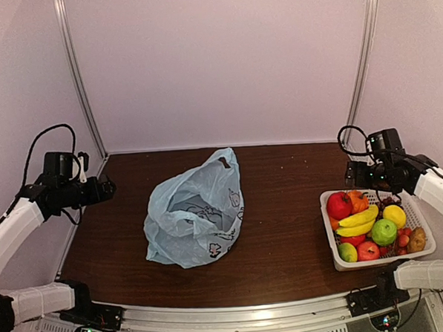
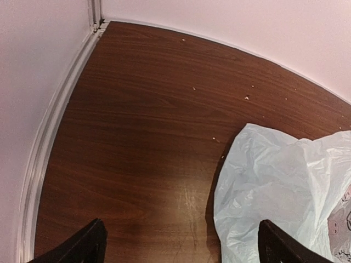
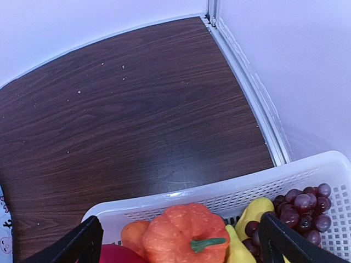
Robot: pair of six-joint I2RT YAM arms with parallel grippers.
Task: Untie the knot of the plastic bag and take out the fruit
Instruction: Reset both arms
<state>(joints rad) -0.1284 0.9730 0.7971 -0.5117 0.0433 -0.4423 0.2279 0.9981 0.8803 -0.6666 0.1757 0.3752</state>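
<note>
The light blue plastic bag (image 1: 195, 210) lies slumped at the table's middle with its mouth loose and open; no knot shows. It also shows in the left wrist view (image 2: 285, 192). The fruit lies in a white mesh basket (image 1: 375, 262) at the right: a banana (image 1: 358, 220), a lemon (image 1: 393, 215), grapes (image 1: 387, 200) and a brown fruit (image 1: 416, 239). My left gripper (image 1: 107, 188) is open and empty, left of the bag (image 2: 182, 244). My right gripper (image 1: 353, 175) is open and empty above the basket's far rim (image 3: 181, 235).
The basket also holds an orange pumpkin-like fruit (image 3: 186, 235), a green apple (image 1: 383, 231) and red fruits (image 1: 339, 204). Its far wall (image 3: 219, 192) lies under my right gripper. White walls and metal rails close in the table at the back and sides.
</note>
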